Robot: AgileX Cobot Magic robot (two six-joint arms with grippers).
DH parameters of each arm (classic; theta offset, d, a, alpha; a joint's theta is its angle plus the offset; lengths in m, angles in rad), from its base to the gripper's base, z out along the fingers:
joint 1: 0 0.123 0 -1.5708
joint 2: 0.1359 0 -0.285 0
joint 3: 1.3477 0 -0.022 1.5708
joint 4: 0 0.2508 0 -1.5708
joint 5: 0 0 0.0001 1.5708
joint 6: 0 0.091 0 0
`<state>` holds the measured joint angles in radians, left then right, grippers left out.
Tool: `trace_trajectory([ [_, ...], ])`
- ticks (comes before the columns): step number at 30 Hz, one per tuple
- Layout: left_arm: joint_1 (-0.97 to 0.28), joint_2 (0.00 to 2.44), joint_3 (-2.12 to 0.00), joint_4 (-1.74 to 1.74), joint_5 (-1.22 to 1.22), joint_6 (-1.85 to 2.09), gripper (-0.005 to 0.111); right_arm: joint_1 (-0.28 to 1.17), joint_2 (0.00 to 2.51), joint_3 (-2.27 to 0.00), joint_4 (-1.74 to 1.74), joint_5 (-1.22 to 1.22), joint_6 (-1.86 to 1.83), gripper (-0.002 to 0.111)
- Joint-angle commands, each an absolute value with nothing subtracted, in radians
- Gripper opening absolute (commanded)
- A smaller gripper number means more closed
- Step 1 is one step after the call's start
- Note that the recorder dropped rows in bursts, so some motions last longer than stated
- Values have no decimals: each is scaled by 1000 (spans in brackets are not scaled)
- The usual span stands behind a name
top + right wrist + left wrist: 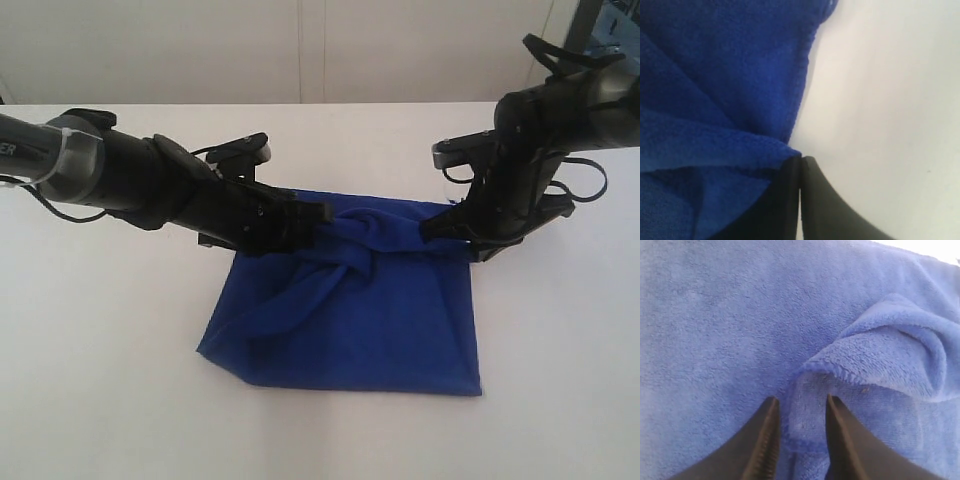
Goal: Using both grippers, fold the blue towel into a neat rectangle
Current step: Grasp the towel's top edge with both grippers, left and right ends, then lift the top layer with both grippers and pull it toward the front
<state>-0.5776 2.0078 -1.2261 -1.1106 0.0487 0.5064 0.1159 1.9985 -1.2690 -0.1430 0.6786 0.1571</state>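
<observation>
Blue towel flat on the white table, far edge bunched btwn the two arms.
Twisted ridge runs side to side along the far edge, w/ the rest of the cloth spreading from it toward the near side of the exterior view. Left gripper sits at the ridge's left end, jaws apart, a hemmed fold lying btwn them but not clamped as far as I can see. Right gripper is at the far right corner, jaws pressed together; hem touches the tips, can't tell if it's actually pinched. Left is nearer the knot of the bunch, so prob. it re-grips there and pulls along the ridge, away from the right, to flatten that edge.
</observation>
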Motion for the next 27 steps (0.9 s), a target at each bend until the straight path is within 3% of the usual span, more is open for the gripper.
trace_trajectory([
  [1, -582, 2002, -1229, -1125, 53, 505, 38, 109, 1999, -1266, -158, 674, 164, 0],
  [21, -582, 2032, -1249, -1129, 98, 500, 38, 109, 1999, -1266, -154, 673, 164, 0],
  [23, -582, 2034, -1261, -1129, 113, 500, 35, 109, 1999, -1266, -154, 673, 164, 0],
  [27, -582, 2034, -1262, -1129, 113, 500, 13, 109, 1999, -1266, -155, 665, 164, 0],
])
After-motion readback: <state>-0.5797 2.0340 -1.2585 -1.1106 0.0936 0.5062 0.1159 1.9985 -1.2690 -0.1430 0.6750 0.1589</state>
